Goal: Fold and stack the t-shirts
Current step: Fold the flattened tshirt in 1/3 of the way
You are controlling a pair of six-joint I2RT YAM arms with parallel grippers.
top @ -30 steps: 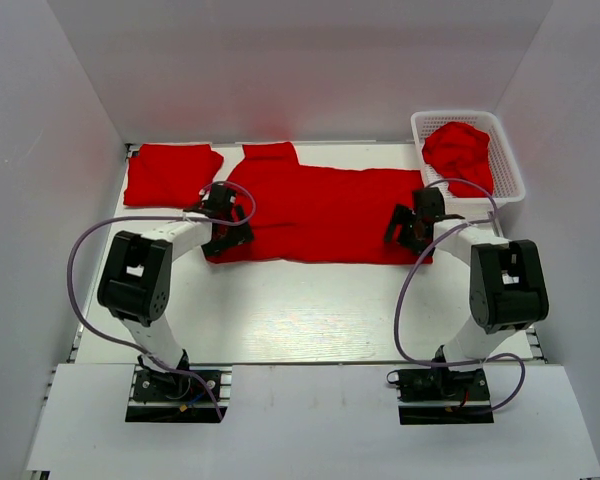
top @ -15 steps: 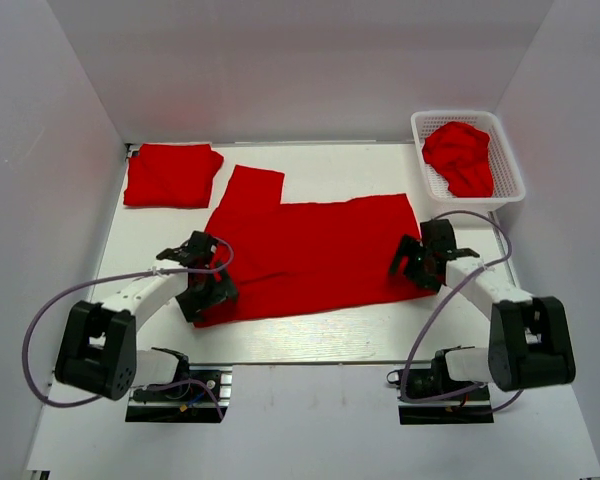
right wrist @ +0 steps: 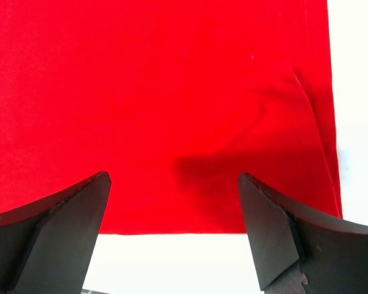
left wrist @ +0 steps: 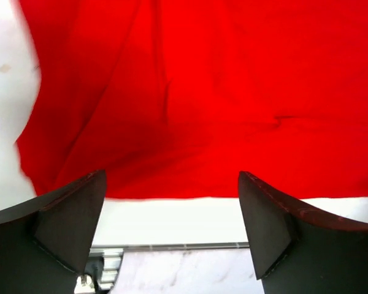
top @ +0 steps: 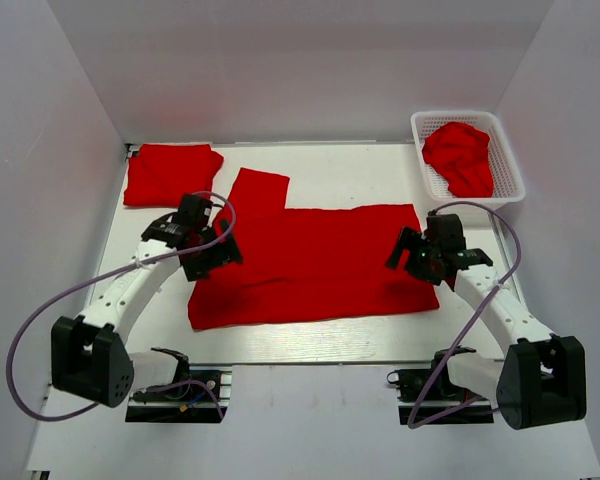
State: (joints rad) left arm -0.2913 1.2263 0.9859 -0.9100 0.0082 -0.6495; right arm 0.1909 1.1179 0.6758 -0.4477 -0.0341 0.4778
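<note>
- Left hand (top: 208, 255) hangs over the left edge of the spread shirt (top: 320, 262), jaws apart, empty.
- Right hand (top: 420, 260) hangs over its right edge, jaws likewise apart.
- Folded shirt (top: 172, 175) lies far left.

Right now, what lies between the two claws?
The spread-out red t-shirt fills the stretch from left claw to right claw; top view shows it.

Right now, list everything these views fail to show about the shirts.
- Top view: how many shirts the folded pile holds; only its top layer shows.
- Top view: whether the crumpled heap in the basket is one shirt; its folds hide that.
- Top view: the spread t-shirt shows one sleeve; the other is out of sight.
- Wrist views: that shirt's outline, cut off by the frame edges; the left view is blurred at its left edge.
</note>
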